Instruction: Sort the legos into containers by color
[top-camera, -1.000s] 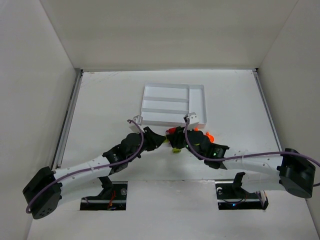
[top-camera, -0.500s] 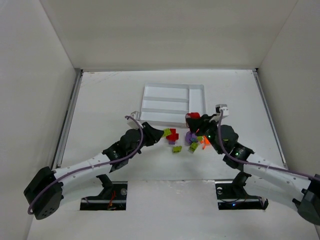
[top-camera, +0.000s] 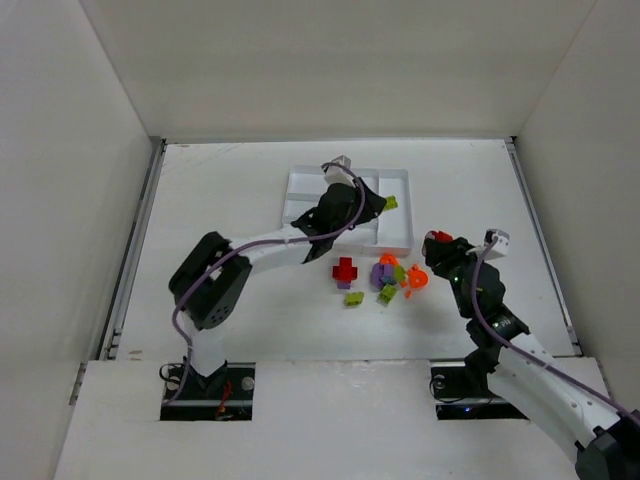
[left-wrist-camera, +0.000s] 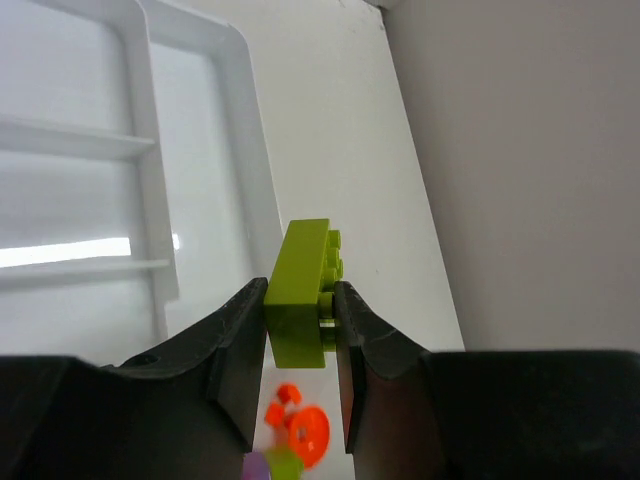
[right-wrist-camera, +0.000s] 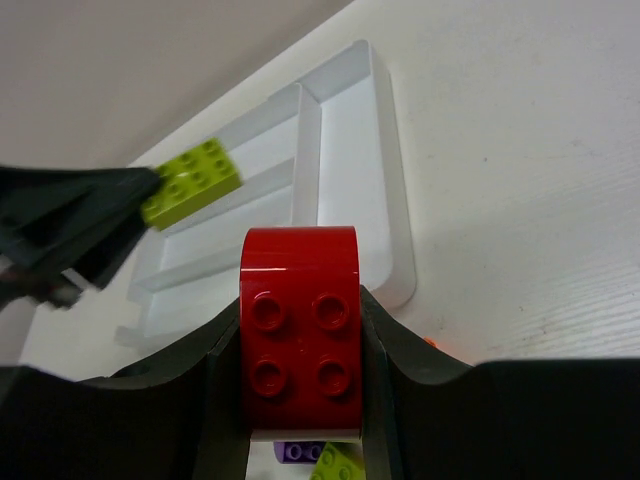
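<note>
My left gripper (top-camera: 385, 204) is shut on a yellow-green lego (left-wrist-camera: 301, 290) and holds it above the white tray (top-camera: 404, 246), over its crosswise slot at the right end; the brick also shows in the right wrist view (right-wrist-camera: 192, 182). My right gripper (top-camera: 436, 242) is shut on a red lego (right-wrist-camera: 301, 325) and hovers right of the tray's near right corner. On the table in front of the tray lie a red cross-shaped lego (top-camera: 344, 270), purple legos (top-camera: 381, 272), yellow-green legos (top-camera: 354, 298) and orange legos (top-camera: 417, 277). The tray's compartments look empty.
White walls enclose the table on the left, right and back. A metal rail (top-camera: 140, 225) runs along the left edge. The left arm reaches across the middle of the table to the tray.
My left gripper rose from the pile with a yellow-green lego and swung to above the tray. My right gripper lifted a red lego and drew back to the right.
</note>
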